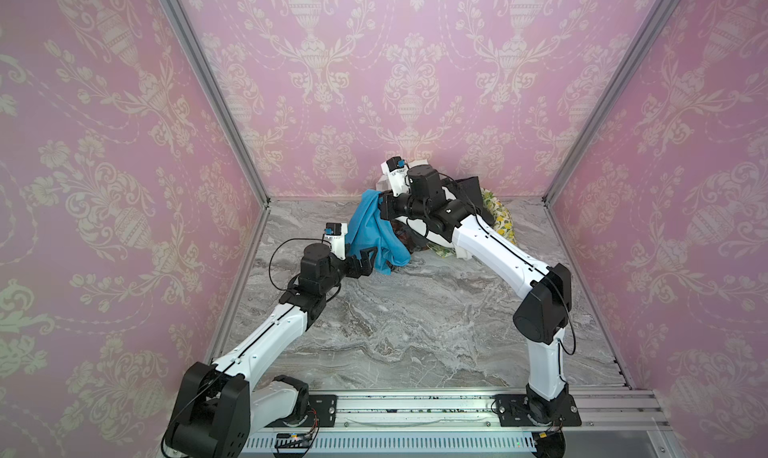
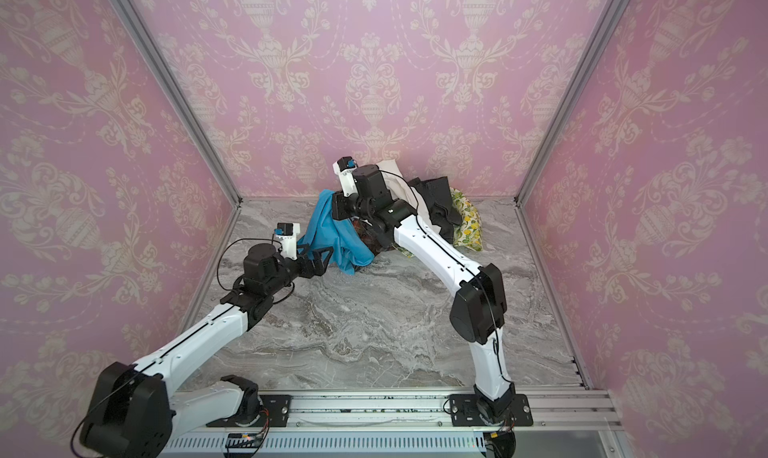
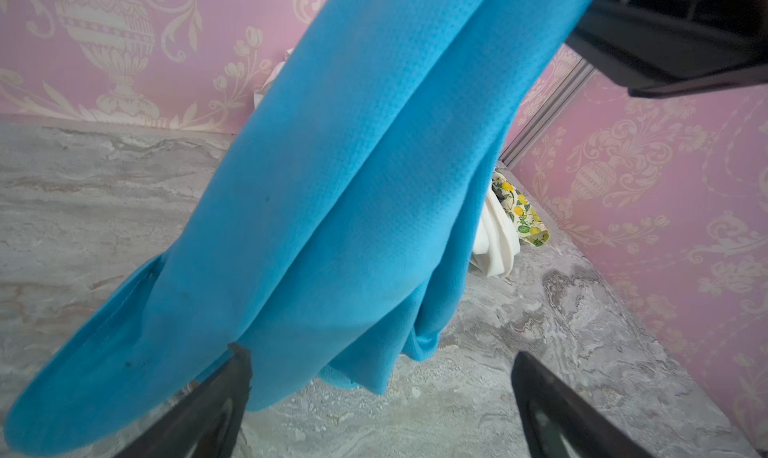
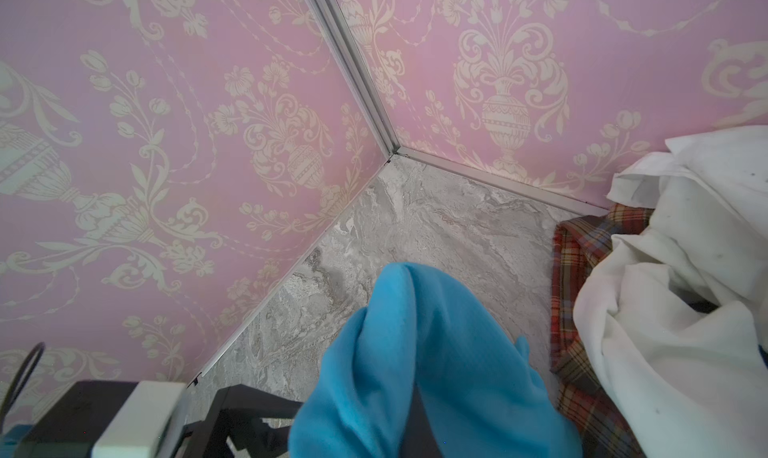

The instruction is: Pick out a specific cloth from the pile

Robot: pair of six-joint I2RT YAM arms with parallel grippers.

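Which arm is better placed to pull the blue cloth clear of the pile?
Right. The right gripper is shut on the top of the cloth, holding it lifted beside the pile. The left gripper is open near the hanging lower folds, gripping nothing.

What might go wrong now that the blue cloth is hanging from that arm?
1. The right jaws pinch only a bunched top fold of the turquoise-blue cloth; it may slip and fall back.
2. Its lower end hangs beside the red-orange plaid cloth in the pile of mixed cloths, so pulling might drag that along.
3. The left jaws stand open right against the hanging fabric and could snag it.
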